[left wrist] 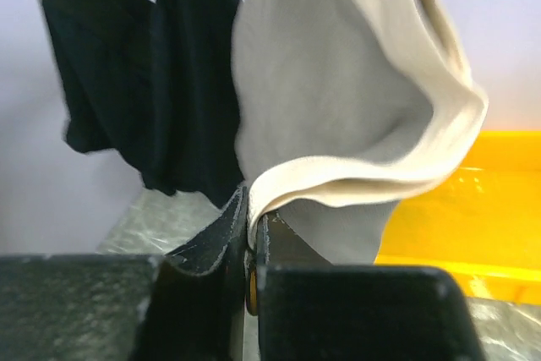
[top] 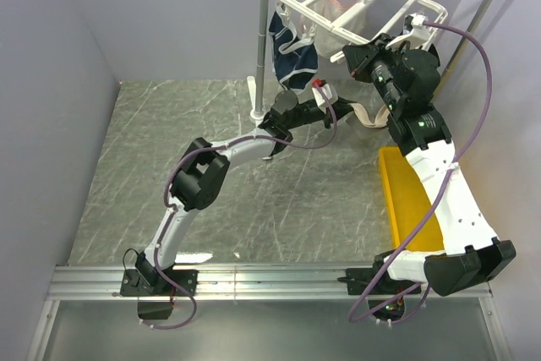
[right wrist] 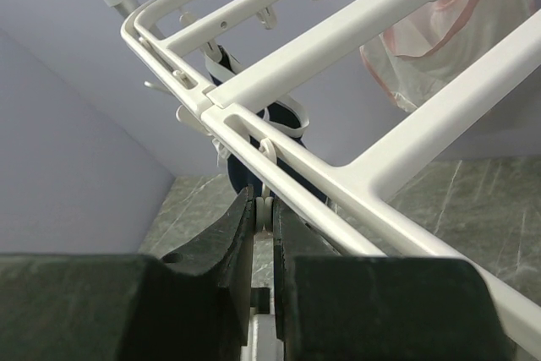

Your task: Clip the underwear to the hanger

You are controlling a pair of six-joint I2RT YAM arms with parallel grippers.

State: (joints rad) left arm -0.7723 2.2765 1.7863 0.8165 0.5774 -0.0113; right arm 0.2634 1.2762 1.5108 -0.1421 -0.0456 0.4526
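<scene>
Your left gripper (left wrist: 254, 227) has both black fingers pressed tight on the paler beige waistband (left wrist: 355, 179) of the taupe grey-brown fabric underwear (left wrist: 330, 82). The cloth rises from the fingertips and fills about a third of that wrist view. From above, you hold it over the grey marble-patterned table (top: 254, 209) at about 1 o'clock from the table's middle, near the white plastic rectangular hanger (top: 397, 2) with parallel crossbars. Whether cloth and hanger touch, I cannot tell. Your right gripper (right wrist: 264, 209) is up at the hanger's near edge. Its fingers are all but closed on a small white clip (right wrist: 265, 202) just under one of the bars. A pair of navy blue briefs (top: 292, 52) hangs at 12 o'clock, beside the upright grey metal pole (top: 263, 40). A bright yellow rectangular tray (top: 410, 200) lies on the table at 3 o'clock, partly under your right arm.
</scene>
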